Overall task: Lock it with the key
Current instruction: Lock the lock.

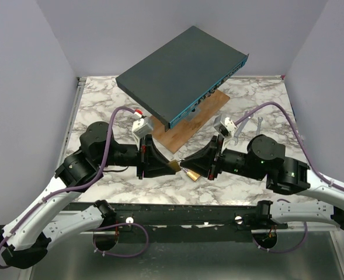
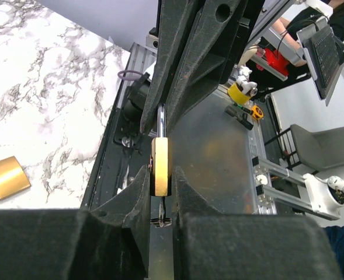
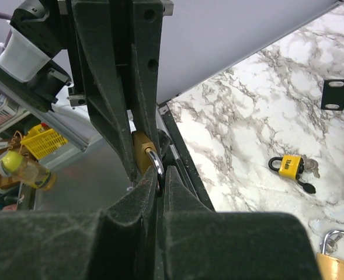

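Note:
A brass padlock (image 1: 174, 165) hangs in the air between my two grippers near the table's front edge. My left gripper (image 1: 169, 165) is shut on its body, which shows edge-on in the left wrist view (image 2: 160, 166). My right gripper (image 1: 187, 168) is shut on its steel shackle (image 3: 156, 162), with the brass body (image 3: 141, 150) just beyond my fingertips. A small dark metal piece (image 2: 162, 219) hangs under the padlock between the left fingers; I cannot tell whether it is the key.
A second brass padlock (image 1: 191, 174) lies on the marble below the grippers. A yellow padlock with keys (image 3: 288, 166) lies further off. A dark flat box (image 1: 180, 73) rests on a wooden board (image 1: 190, 125) at the back. Wrenches (image 1: 246, 126) lie at the right.

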You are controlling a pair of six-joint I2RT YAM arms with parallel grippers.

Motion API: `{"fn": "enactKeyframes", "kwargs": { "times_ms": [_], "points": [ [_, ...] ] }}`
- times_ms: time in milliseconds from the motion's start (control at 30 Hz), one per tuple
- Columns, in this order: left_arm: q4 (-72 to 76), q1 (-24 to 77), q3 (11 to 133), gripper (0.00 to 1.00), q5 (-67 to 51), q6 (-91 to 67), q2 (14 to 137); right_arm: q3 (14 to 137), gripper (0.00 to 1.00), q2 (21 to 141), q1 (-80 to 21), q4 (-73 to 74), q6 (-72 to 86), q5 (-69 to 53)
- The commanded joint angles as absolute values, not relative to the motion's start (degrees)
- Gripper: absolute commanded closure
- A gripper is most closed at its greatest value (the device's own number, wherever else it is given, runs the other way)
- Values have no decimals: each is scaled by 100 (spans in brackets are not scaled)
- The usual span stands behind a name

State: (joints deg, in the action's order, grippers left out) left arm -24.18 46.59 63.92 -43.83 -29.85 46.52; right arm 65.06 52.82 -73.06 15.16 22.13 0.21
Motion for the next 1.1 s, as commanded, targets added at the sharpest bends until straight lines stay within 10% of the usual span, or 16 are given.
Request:
{"fn": "enactKeyframes", "kwargs": {
  "times_ms": [0,233,633,1067],
  "points": [
    [-1367,4729,6627,85,-4377,-2895,4845,6625,99,5649,-7446,1894,2144,141],
    [-1731,4729,6621,67,-3844,-2502,4725,6951,99,5699,-7446,2278,2197,464],
    [-2248,4722,6416,61,-3069,-1680,4502,7244,99,5552,-7446,2799,2176,747],
    [-2563,4543,6663,60,-4706,-1134,4729,7627,99,5262,-7448,3204,2023,467]
  ]
}}
